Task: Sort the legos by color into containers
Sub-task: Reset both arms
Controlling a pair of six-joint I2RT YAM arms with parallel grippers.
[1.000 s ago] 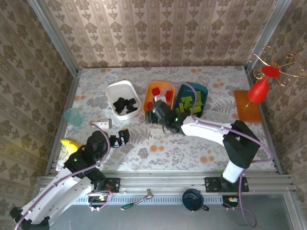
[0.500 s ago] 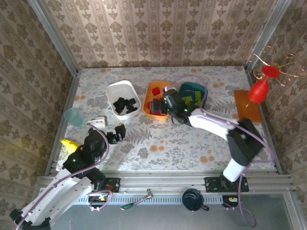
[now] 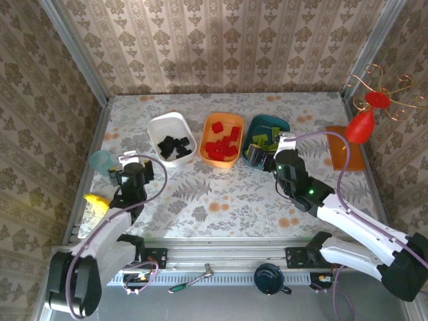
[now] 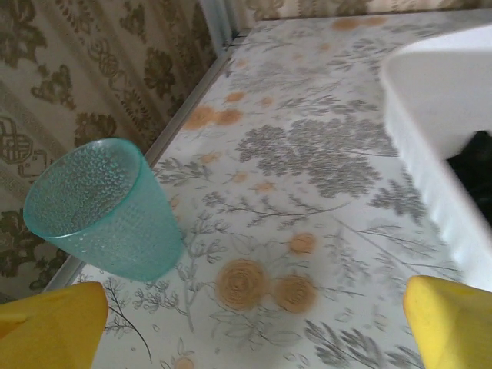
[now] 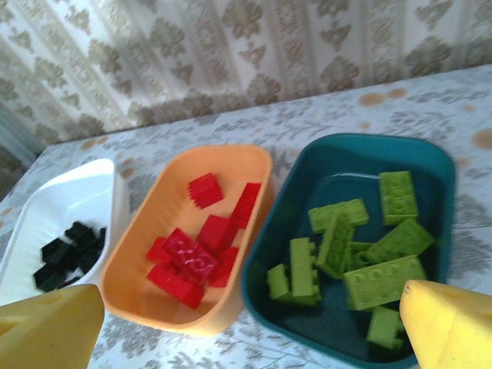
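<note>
R claw [image 3: 256, 155] is wide open w/ nothing btwn the jaws. It sits at the near-left corner of the teal tub [image 3: 279, 124]. In the wrist view its yellow fingertips [image 5: 48, 327] frame the bottom corners. The teal tub [image 5: 346, 157] and orange tub [image 5: 231, 165] lie just ahead, side by side and touching. Green bricks [image 5: 361, 246] are all in the teal tub and red bricks [image 5: 196, 254] in the orange tub. Black bricks [image 5: 65, 254] are in the white tub [image 5: 46, 211], further left.

L claw [image 3: 120, 167] is also wide and holds nothing, low over the table [image 4: 323, 154] near its L edge. A pale blue cup [image 4: 100, 211] stands upright, ahead-left of it. The white tub's wall [image 4: 430, 123] is ahead-right, apart from the claw.

From above the tubs run in a row: white tub [image 3: 164, 120], orange tub [image 3: 208, 124], teal tub.
</note>
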